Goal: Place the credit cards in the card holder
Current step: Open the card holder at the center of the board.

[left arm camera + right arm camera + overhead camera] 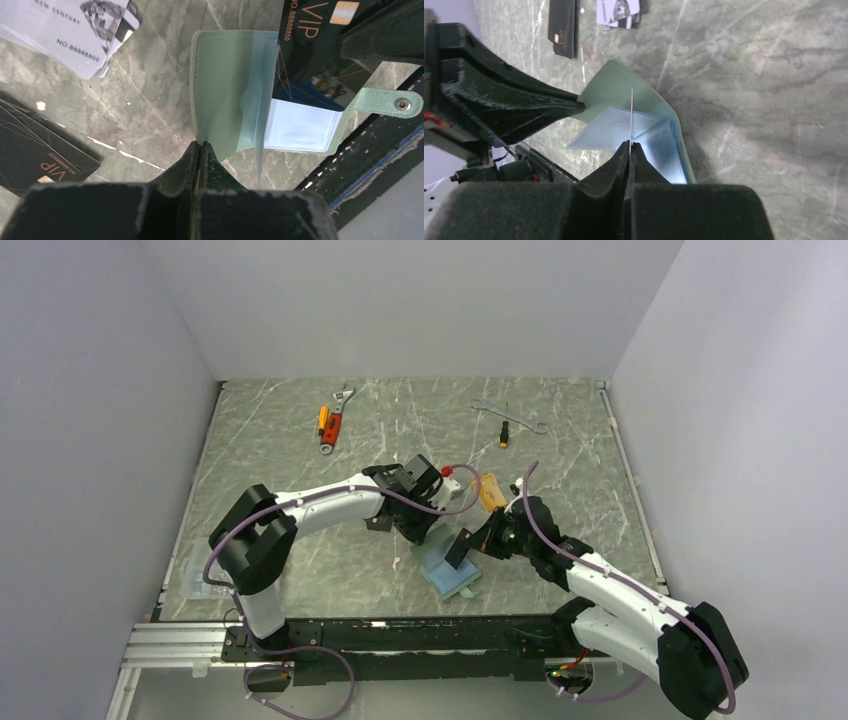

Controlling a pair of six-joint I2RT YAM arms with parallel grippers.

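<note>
- Closest to the lens, at the bottom of the right wrist view, are the right jaws. They are shut tight on a black card [320, 55], which shows there only as a thin line (it is seen from its edge).
- That card stands up over the open card holder [225, 90]. I think it is held this way so it can slide down into a pocket.
- Its low end is right at the pale blue pocket. I cannot tell if it has gone in yet.
- At the bottom middle of the left wrist view, the left jaws are shut too, pinching the edge of the green flap. I think this is so the card holder cannot flop shut or slip on the surface [150, 90].
- From above, the card holder lies in the lower middle of the frame, between the two arms. Its snap tab [395, 103] sticks out at the right of the left wrist view.
- The held card says "VIP" in gold, next to a number with many eights.
- A silver card [55, 35] at the upper left says "NEW CENTURY" and "NO.88888805".
- Another black card [35, 160] at the lower left also says "VIP". Its number is too small to read.
</note>
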